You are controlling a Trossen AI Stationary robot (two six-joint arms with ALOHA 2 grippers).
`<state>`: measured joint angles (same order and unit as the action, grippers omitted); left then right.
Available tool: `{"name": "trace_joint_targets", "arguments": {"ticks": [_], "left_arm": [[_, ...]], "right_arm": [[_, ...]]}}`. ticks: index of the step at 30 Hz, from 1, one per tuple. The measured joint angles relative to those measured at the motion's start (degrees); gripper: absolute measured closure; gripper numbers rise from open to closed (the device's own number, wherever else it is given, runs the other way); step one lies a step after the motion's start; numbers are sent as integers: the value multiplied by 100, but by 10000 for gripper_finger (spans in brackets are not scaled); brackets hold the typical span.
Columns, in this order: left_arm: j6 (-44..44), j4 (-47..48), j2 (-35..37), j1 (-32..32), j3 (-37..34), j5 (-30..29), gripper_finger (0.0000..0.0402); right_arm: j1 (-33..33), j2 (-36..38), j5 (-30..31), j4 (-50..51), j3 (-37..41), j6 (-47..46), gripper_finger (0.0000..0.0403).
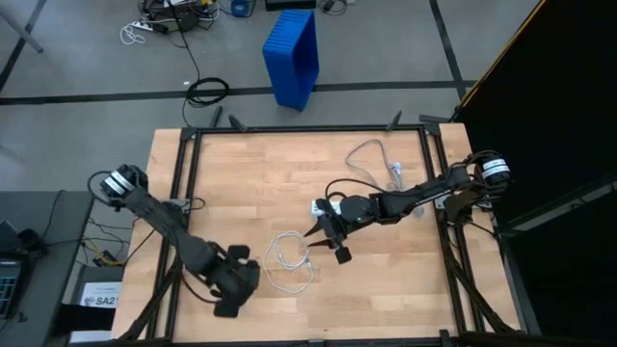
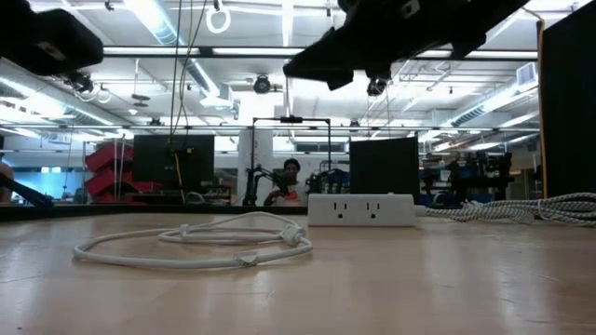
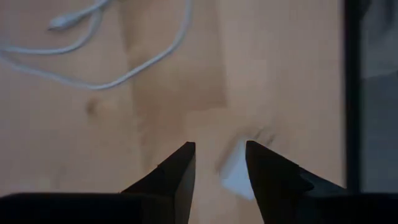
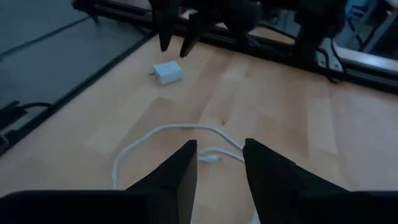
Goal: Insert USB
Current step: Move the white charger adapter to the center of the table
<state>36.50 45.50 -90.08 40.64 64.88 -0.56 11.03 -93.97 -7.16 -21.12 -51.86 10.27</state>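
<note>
The thin white USB cable (image 1: pixel 287 255) lies in loose loops flat on the wooden table, between the two grippers; it also shows in the low view (image 2: pixel 196 247). One small plug (image 4: pixel 213 160) rests on the wood just ahead of my right gripper (image 4: pixel 221 144), which hovers open above the loops' right side (image 1: pixel 326 241). My left gripper (image 3: pixel 221 146) is open near the table's near edge (image 1: pixel 249 276). It hangs over a small white adapter block (image 4: pixel 166 73), with its fingertips above the block. The white power strip (image 2: pixel 360 209) sits beneath the right arm.
The strip's thicker grey cord (image 1: pixel 371 149) loops toward the table's far right. Black frame rails (image 1: pixel 308 128) border the table. A blue bin (image 1: pixel 292 53) stands on the floor beyond the far edge. A person (image 2: pixel 291 177) is in the room behind.
</note>
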Motion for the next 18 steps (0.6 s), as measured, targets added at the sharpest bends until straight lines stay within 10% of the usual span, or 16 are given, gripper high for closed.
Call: {"name": "trace_joint_targets", "arguments": {"ticks": [11, 18], "left_arm": [[725, 694, -739, 514, 115, 586, 132], [134, 465, -1144, 939, 121, 241, 120]], "right_arm": [[224, 0, -9, -135, 0, 86, 297], [227, 0, 4, -182, 0, 48, 298]]}}
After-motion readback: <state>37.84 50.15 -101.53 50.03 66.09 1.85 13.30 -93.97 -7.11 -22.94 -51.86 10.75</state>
